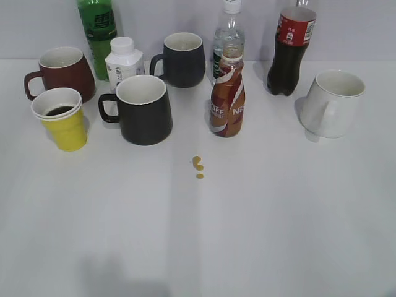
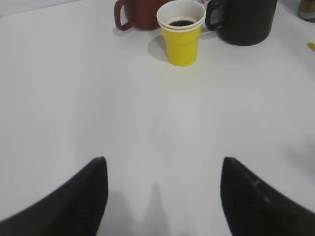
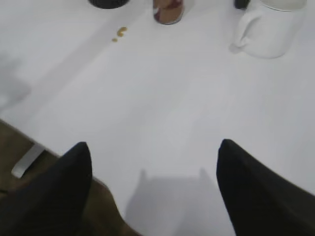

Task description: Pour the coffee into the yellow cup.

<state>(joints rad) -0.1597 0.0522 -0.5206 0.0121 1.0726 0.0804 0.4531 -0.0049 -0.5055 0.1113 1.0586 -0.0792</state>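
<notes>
The coffee bottle (image 1: 228, 102) with a brown, red and white swirl label stands upright, uncapped, mid-table; its base shows in the right wrist view (image 3: 168, 12). The yellow cup (image 1: 62, 119) stands at the left with dark liquid inside; it also shows in the left wrist view (image 2: 181, 33). My left gripper (image 2: 162, 164) is open and empty, over bare table well short of the cup. My right gripper (image 3: 155, 150) is open and empty above the table's near edge. Neither gripper shows in the exterior view.
A dark red mug (image 1: 62, 73), two black mugs (image 1: 143, 109) (image 1: 182, 59), a white mug (image 1: 334, 102), a small white bottle (image 1: 124, 60), a green bottle (image 1: 98, 31), a clear bottle (image 1: 228, 37) and a cola bottle (image 1: 292, 46) stand around. Small yellowish drops (image 1: 198, 164) lie mid-table.
</notes>
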